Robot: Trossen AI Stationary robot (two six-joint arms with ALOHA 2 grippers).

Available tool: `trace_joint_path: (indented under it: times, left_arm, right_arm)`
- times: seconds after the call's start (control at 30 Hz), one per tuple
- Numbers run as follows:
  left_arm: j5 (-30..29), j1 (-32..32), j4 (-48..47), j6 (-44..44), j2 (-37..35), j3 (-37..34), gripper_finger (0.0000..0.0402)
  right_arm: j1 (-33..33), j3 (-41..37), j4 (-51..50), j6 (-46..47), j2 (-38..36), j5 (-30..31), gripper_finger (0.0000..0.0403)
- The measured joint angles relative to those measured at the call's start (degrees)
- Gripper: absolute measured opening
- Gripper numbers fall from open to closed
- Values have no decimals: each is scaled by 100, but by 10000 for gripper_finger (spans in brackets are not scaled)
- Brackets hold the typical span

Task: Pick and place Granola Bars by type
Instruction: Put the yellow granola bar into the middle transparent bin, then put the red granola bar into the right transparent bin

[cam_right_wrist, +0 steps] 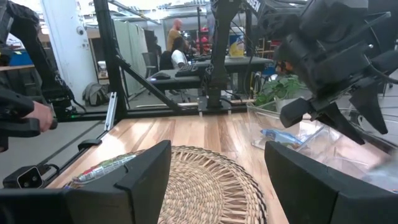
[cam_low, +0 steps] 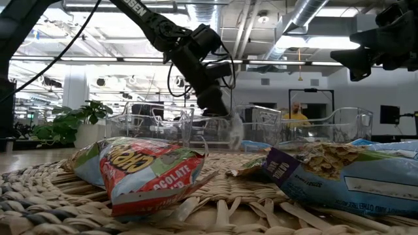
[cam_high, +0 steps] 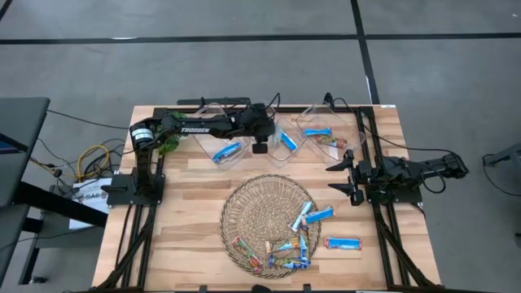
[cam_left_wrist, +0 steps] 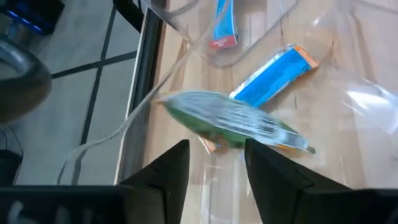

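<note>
My left gripper (cam_high: 259, 147) hangs over the clear bins at the table's far side, fingers open (cam_left_wrist: 216, 163). A green-wrapped granola bar (cam_left_wrist: 231, 121) shows blurred just past the fingertips, above the middle bin (cam_high: 285, 140). A blue bar (cam_left_wrist: 273, 81) lies on that bin's floor. In the low view the gripper (cam_low: 219, 108) is above the bin wall. More bars (cam_high: 293, 244) lie on the round wicker tray (cam_high: 244, 203). My right gripper (cam_high: 346, 181) waits open at the table's right, level, pointing left. My left gripper has an empty gap between its open fingers. The green bar lies crosswise right at the fingertips (cam_left_wrist: 180, 152). I cannot tell whether either finger touches it.
Three clear bins stand in a row at the far side: left (cam_high: 224, 148), middle and right (cam_high: 327, 138), each with bars inside. One blue bar (cam_high: 342, 242) lies on the wood right of the tray. Arm frames run along both table sides.
</note>
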Motion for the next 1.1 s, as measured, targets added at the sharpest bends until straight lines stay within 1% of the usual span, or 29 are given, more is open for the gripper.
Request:
trace_joint_path:
  times: [0.17,0.3,0.43,0.53,0.7,0.93,1.1]
  left_arm:
    - [-4,-62,272,-39,-3,0,151]
    - [-11,-153,408,-326,-47,-2,151]
    - [10,-374,531,-758,-258,-2,151]
    - [33,-630,531,-916,-483,-2,151]
    - [72,-1256,396,-1066,-792,-2,151]
    - [656,-2412,-416,-1092,-922,-3,151]
    - [922,-3152,-743,-1466,-922,-5,151]
  right_arm:
    - [0,0,-1,1,-1,0,255]
    - [2,0,0,1,-2,0,255]
    - [0,-1,-1,0,-2,0,255]
    - [0,0,0,1,-2,0,255]
    - [1,0,0,0,-2,0,255]
    - [2,0,0,0,0,0,255]
    - [0,0,0,0,-2,0,255]
